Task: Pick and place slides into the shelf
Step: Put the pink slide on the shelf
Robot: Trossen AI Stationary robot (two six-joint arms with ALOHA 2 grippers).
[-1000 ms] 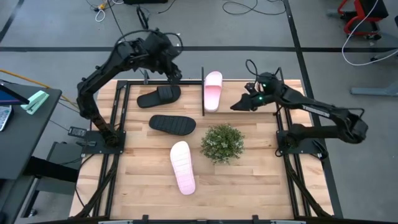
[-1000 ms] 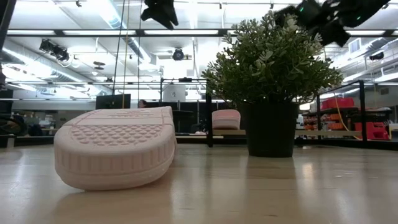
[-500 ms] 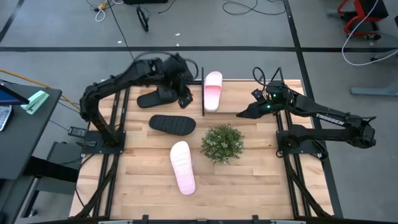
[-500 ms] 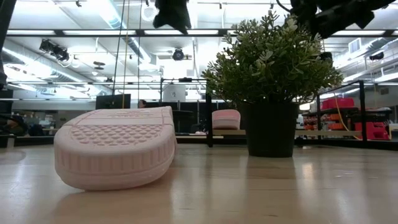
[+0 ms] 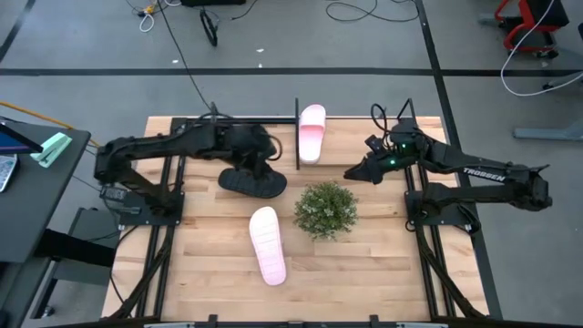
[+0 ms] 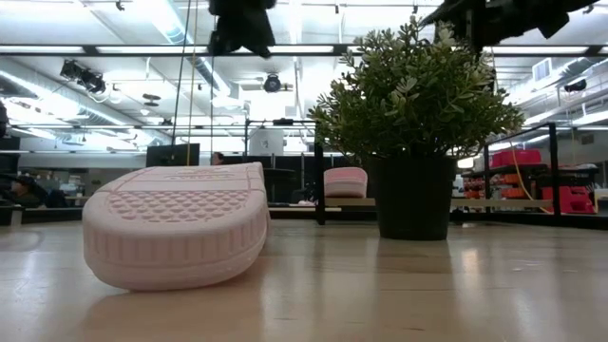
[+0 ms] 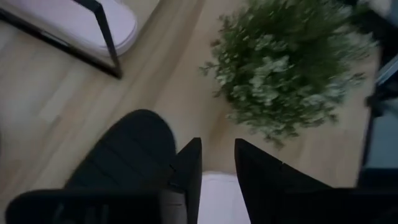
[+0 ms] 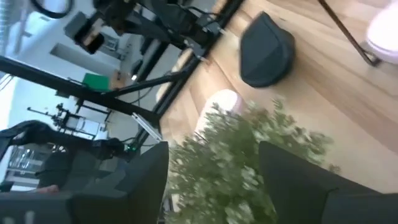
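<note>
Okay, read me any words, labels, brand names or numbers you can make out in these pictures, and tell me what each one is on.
"TROSSEN": white lettering on the right arm's forearm link, seen from above; small, only just legible.
No other readable text: none shows on the pink slides, the black slide, the plant, the shelf or the table.

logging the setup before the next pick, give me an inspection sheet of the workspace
surface: wooden table, bare at the near edge.
job's things: one pink slide sits in the shelf; another pink slide lies sole up at the front; a black slide lies mid-table. A fourth slide is not visible, perhaps under the left arm.
clutter: potted plant right of centre.
grippers: left pincer high above the black slide, fingers slightly apart; right pincer open, above the table beside the plant.
cables: loose cables on the floor behind the table.
surroundings: a side desk at left; workshop beyond.
</note>
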